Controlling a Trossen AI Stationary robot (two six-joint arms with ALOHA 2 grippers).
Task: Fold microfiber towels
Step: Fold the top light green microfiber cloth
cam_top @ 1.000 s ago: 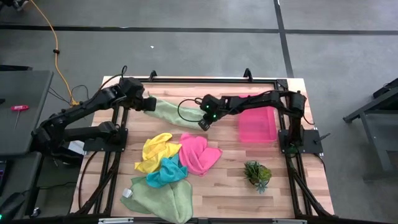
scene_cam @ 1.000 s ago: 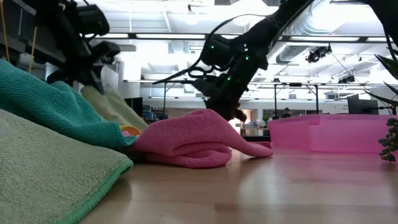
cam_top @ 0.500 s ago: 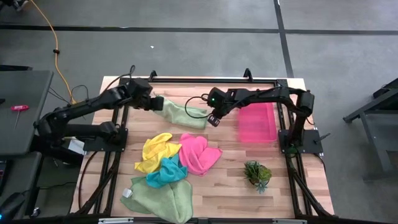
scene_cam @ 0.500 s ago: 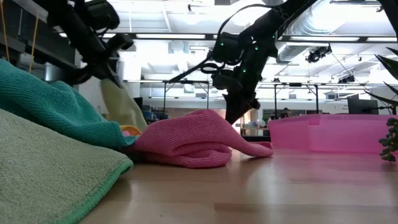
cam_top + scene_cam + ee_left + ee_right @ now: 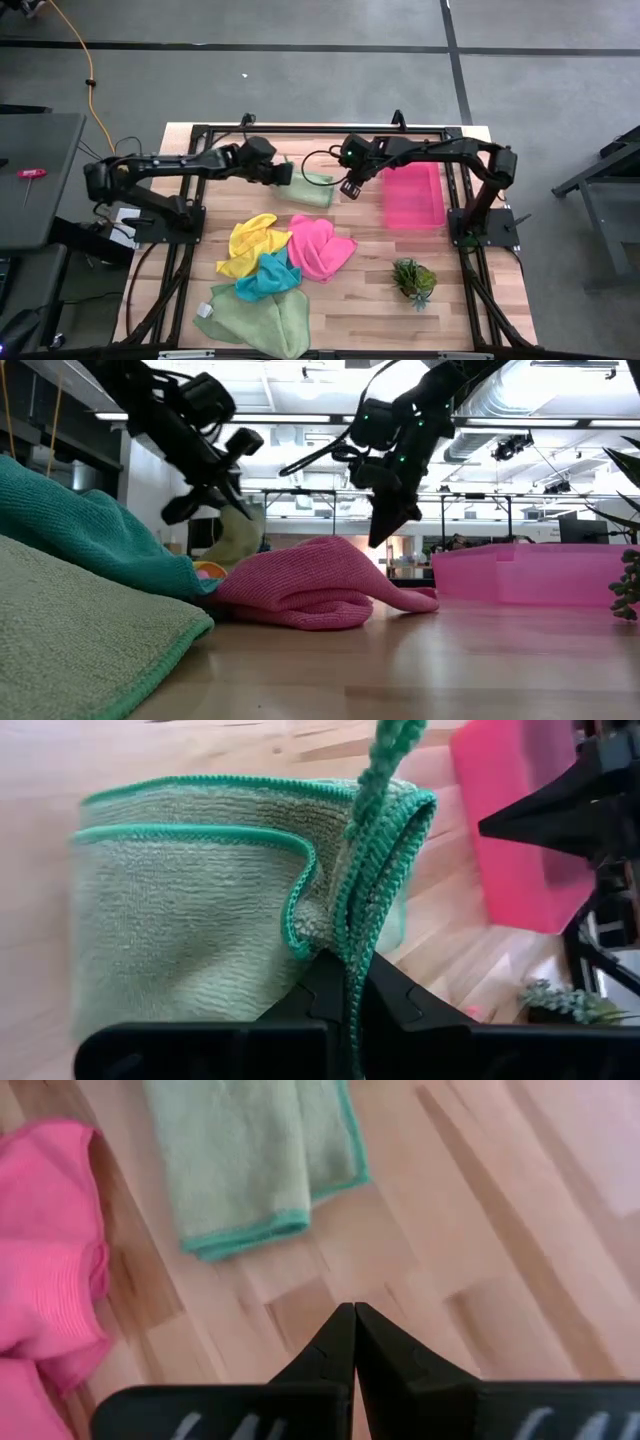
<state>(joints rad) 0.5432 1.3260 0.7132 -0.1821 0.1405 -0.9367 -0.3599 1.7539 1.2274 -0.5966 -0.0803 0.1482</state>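
Note:
A pale green microfiber towel (image 5: 312,186) lies folded on the wood at the table's far middle, and my left gripper (image 5: 283,172) is shut on its edge from the left. My right gripper (image 5: 349,187) hovers shut and empty just right of that towel, above bare wood (image 5: 420,1260). Nearer the front lie a yellow towel (image 5: 250,243), a hot pink towel (image 5: 318,247), a teal towel (image 5: 265,277) and a second pale green towel (image 5: 255,318), crumpled and overlapping in a pile. My left gripper pinches the towel's teal-hemmed edge (image 5: 352,945) between its two fingers, slanting down from the table's left. The held edge rises off the folded body to the fingers. The rest of the towel (image 5: 190,910) lies on the table in layers.
A rigid pink tray (image 5: 413,197) stands right of my right gripper. A small spiky green plant (image 5: 413,280) sits at the front right. Black frame rails (image 5: 195,200) run along the table's left, right and far sides.
My left gripper has swept toward the table's right and slightly down, carrying the towel's left edge over its right part, so the stretched-out towel is now folded short. My right gripper has risen and drawn toward the right, away from the towel's end.

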